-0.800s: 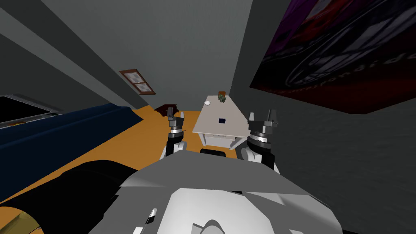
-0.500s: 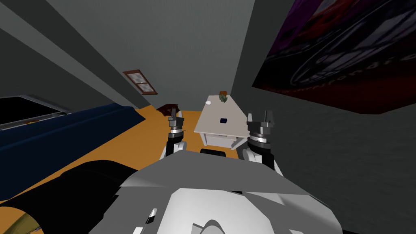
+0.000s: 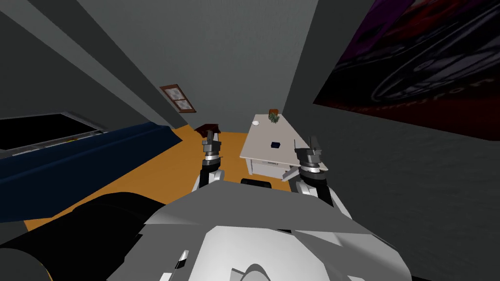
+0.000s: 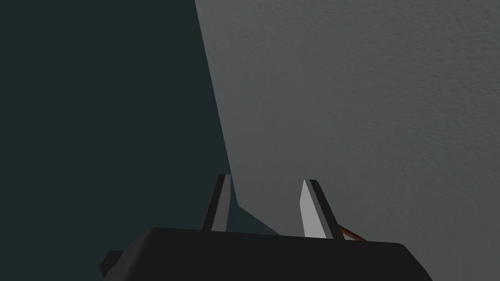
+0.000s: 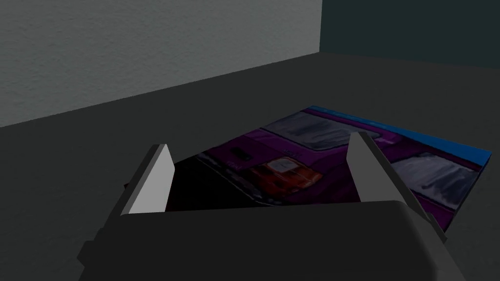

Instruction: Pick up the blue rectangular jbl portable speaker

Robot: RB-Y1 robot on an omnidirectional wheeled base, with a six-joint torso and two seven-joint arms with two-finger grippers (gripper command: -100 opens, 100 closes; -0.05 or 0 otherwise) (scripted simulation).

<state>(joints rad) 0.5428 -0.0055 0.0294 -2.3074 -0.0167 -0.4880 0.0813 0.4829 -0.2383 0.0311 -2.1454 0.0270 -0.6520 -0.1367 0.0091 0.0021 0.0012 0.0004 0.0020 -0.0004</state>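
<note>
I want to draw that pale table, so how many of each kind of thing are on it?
dark blue speaker: 1
small white object: 1
potted plant: 1
orange-brown object: 1
Total on the table: 4

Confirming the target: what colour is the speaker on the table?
The speaker is dark blue; head view.

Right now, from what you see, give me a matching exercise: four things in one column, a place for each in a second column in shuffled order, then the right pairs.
Things:
1. dark blue speaker
2. potted plant
3. purple and red poster
4. brown-framed window

Places:
A. on the wall at my right
B. at the far end of the white table
C. near the middle of the tabletop
D. on the wall left of the table

Pairs: 1-C, 2-B, 3-A, 4-D
</note>
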